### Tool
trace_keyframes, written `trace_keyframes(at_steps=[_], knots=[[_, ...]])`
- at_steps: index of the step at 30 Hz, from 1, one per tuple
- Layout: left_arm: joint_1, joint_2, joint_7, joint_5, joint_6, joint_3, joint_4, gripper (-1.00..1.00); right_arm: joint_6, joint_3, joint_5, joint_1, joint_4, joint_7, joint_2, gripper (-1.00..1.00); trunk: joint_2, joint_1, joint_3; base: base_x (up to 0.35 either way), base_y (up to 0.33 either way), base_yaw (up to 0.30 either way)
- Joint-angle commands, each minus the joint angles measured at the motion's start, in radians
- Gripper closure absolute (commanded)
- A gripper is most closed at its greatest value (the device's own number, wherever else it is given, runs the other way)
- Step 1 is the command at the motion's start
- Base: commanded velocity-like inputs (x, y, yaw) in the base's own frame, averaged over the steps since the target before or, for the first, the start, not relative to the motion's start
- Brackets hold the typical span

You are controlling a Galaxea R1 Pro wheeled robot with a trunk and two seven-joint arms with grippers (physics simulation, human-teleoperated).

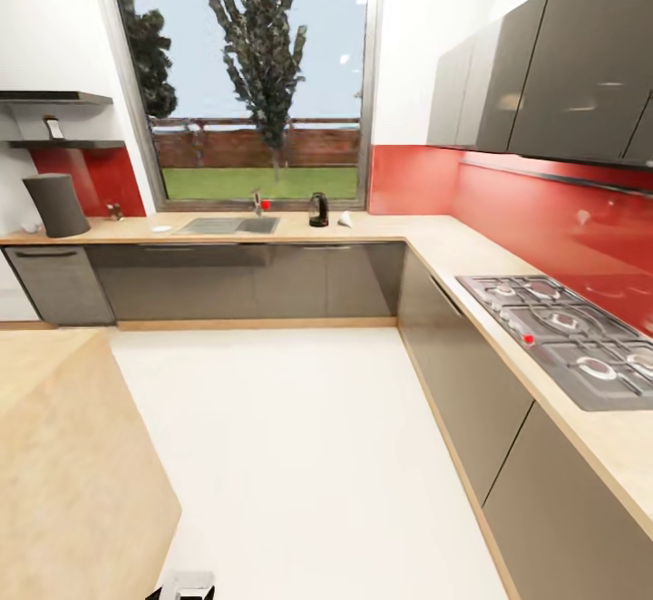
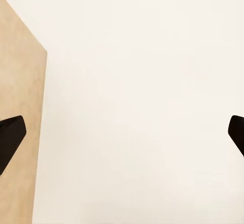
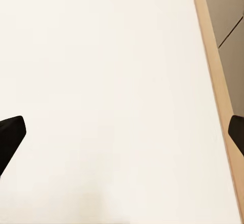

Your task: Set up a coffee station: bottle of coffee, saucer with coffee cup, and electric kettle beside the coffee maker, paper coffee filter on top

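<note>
Far across the room, on the back countertop under the window, stands a small black appliance; it is too small to tell whether it is the coffee maker or the kettle. A white cone-shaped thing, maybe the paper filter, lies just right of it. A small flat white disc lies left of the sink. On the left wall shelf stands a small item. My left gripper hangs open over the floor beside a wooden block. My right gripper is open over the floor too.
A tall grey cylinder stands at the counter's left end. The sink sits under the window. A gas hob is set in the right counter. A wooden island is close at my left. White floor stretches ahead.
</note>
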Motion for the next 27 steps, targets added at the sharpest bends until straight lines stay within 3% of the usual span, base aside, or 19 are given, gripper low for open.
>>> trace_keyframes(at_steps=[1,27], knots=[[-0.001,0.000,-0.001,0.001,-0.003,0.000,0.001,-1.00,-0.003,0.000,0.001,-0.001,0.000,0.000,0.000,-1.00,-0.002,0.001,-0.002,0.335,0.000,0.000],[-0.001,0.000,-0.001,0.000,-0.003,-0.002,0.001,-1.00,-0.003,0.000,0.004,-0.001,-0.001,0.000,-0.001,-1.00,-0.002,0.001,-0.002,0.335,0.000,0.000]])
